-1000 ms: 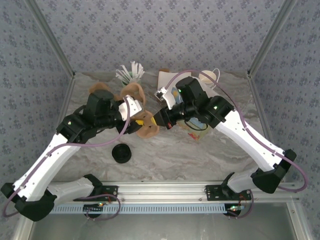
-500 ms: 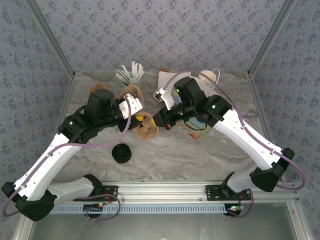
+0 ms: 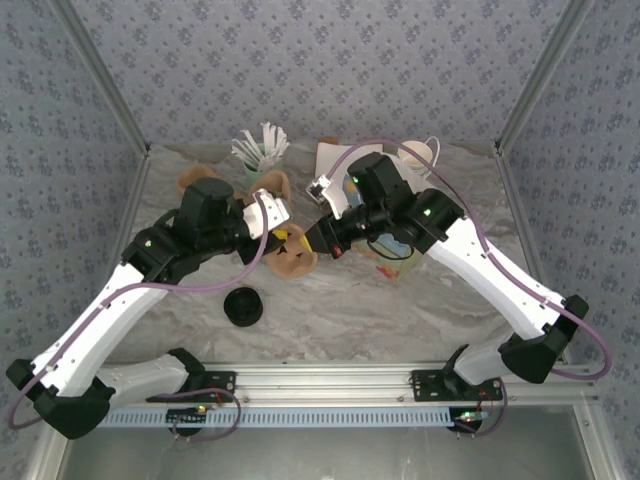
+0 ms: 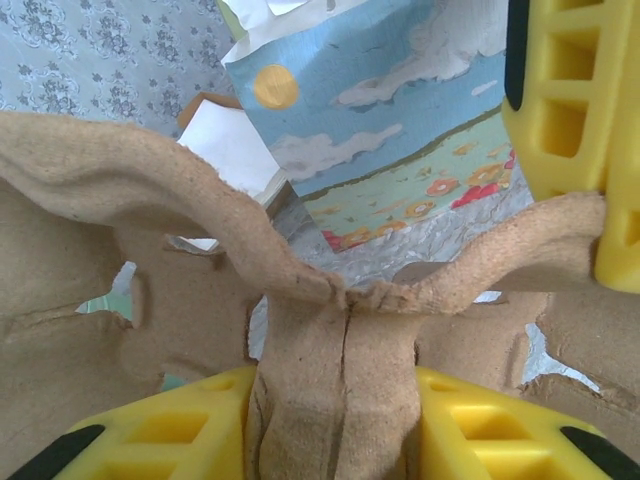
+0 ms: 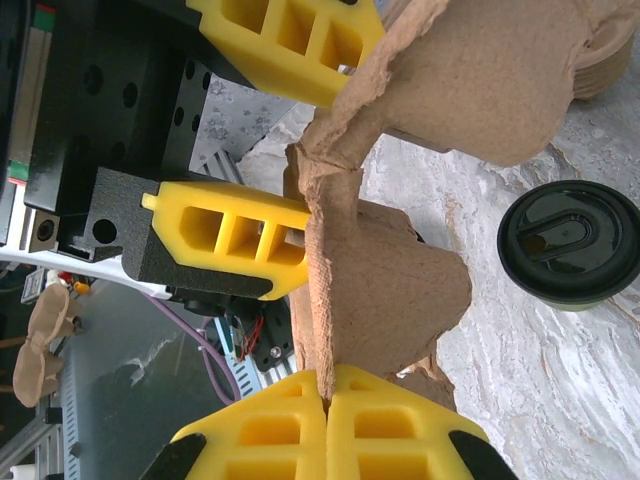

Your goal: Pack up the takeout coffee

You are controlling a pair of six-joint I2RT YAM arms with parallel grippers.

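The takeout coffee (image 3: 243,307), a small green cup with a black lid (image 5: 570,245), stands on the table in front of both grippers, touched by neither. Between the arms a brown pulp cup carrier (image 3: 293,262) hangs above the table. My left gripper (image 4: 340,420) is closing on the carrier's middle rib (image 4: 335,340), one yellow finger on each side. My right gripper (image 5: 328,395) is shut on a thin edge of the same carrier (image 5: 390,290). In the top view the left gripper (image 3: 277,236) and right gripper (image 3: 318,240) face each other closely.
A paper bag with a sky print (image 3: 398,262) stands under the right arm, and looms behind the carrier (image 4: 400,130). A mint cup with white sticks (image 3: 262,150) and a pile of brown carriers (image 3: 200,185) sit at the back left.
The left gripper's jaws have narrowed onto the carrier's middle rib. The right gripper has kept its hold, and the carrier has barely shifted.
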